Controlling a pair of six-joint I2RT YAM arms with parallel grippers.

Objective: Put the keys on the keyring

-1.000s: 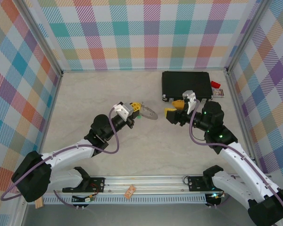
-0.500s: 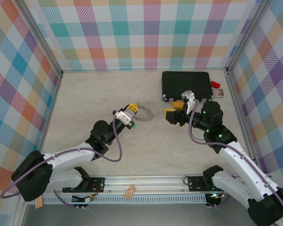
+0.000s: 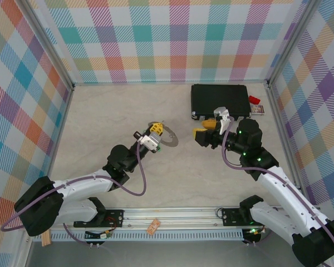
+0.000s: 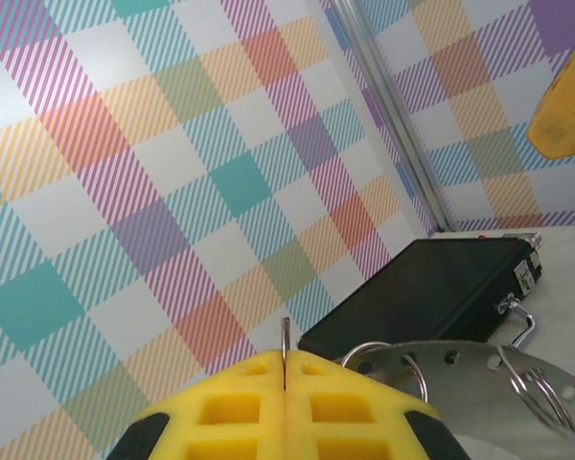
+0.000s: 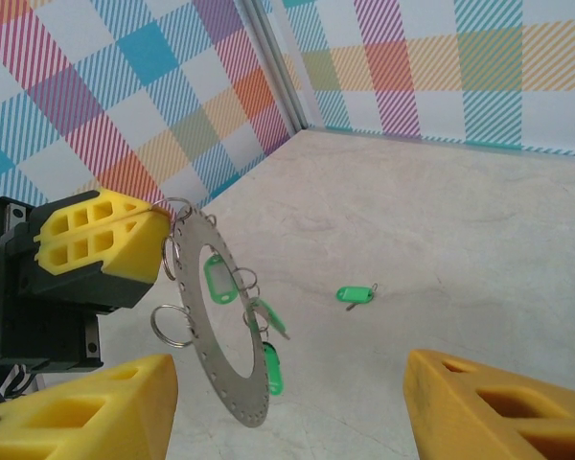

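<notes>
Several green keys point(image 5: 271, 369), flat grey keyring point(image 5: 194, 236) — perforated

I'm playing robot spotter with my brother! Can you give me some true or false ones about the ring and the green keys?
1. The left gripper is shut on the keyring, pinching its edge. True.
2. The right gripper holds a green key. False: it is open and empty.
3. Some green keys hang on the keyring. True.
4. Every green key is on the ring. False: one loose key lies on the table.
</notes>
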